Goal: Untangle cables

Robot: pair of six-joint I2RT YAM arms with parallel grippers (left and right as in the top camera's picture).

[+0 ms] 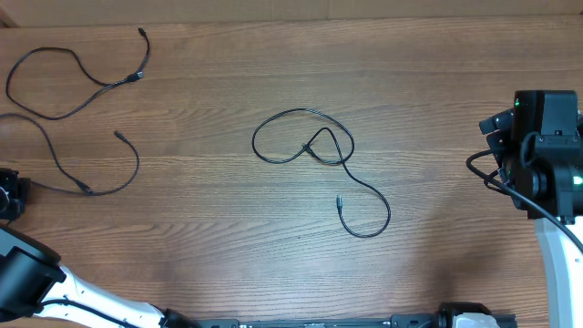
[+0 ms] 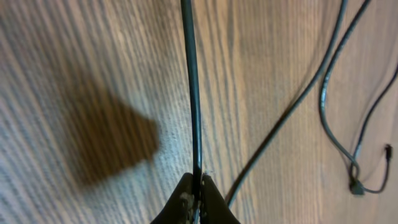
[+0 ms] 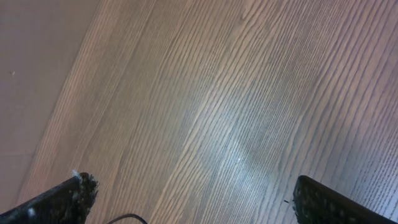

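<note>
At the bench's near-left edge, the left jaws are clamped on one cable. The right jaws stand apart over bare wood. A looped cable lies mid-bench with open room around it, and a third cable lies near the far-left corner.

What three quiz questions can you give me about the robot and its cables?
1. True or false: the right tool is shut.
2. How many cables can you see on the table?
3. The left tool is: A) shut on a cable, B) wide open, C) holding a cup.
Key: 1 false; 2 three; 3 A.
</note>
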